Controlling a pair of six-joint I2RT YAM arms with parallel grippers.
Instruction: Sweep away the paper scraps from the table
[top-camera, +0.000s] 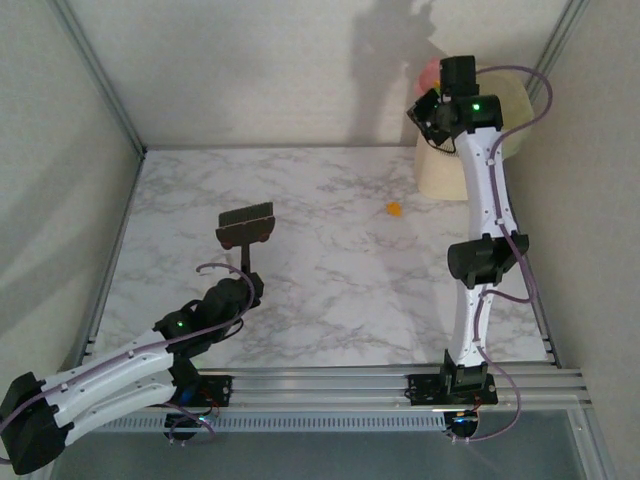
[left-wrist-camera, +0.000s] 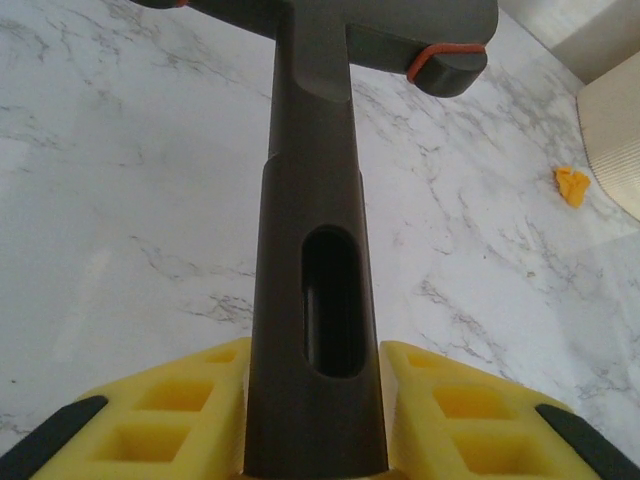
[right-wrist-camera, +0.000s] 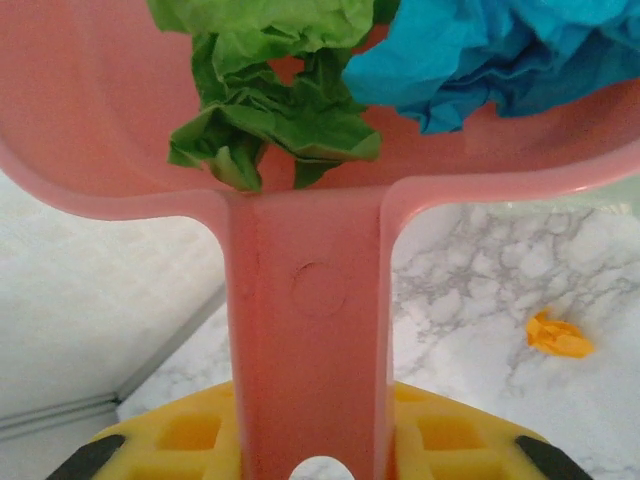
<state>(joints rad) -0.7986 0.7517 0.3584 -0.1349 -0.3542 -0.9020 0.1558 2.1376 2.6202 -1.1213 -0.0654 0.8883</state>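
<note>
**Inspector:** Jaws first, left side.

**Assistant:** The left gripper (left-wrist-camera: 315, 430) is closed narrow on the handle of the dark hand brush (left-wrist-camera: 310, 200), with a yellow finger pressed to each side. The brush head stands left of centre over the table (top-camera: 330, 290). I cannot tell whether the bristles touch the marble.

**Inspector:** And the right?

**Assistant:** The right gripper (right-wrist-camera: 315, 445) is clamped almost shut on the stem of the pink dustpan (right-wrist-camera: 90, 110). The pan is raised at the far right corner, by the cream bin (top-camera: 440, 180). It carries a green scrap (right-wrist-camera: 270, 110) and a blue scrap (right-wrist-camera: 480, 50).

**Inspector:** Anything on the table?

**Assistant:** One orange scrap (top-camera: 394, 209), alone on the marble near the bin's left side and well apart from the brush.

**Inspector:** Step in hand?

**Assistant:** In my judgement, emptying the loaded pan into the bin. The load has not left the pan.

**Inspector:** Next move?

**Assistant:** Tip the pan until both scraps fall inside the rim. Then set its lip flat on the marble beside the orange scrap and carry the brush across to draw it in. The paper is light, so a hard stroke could flick it past the pan.
</note>
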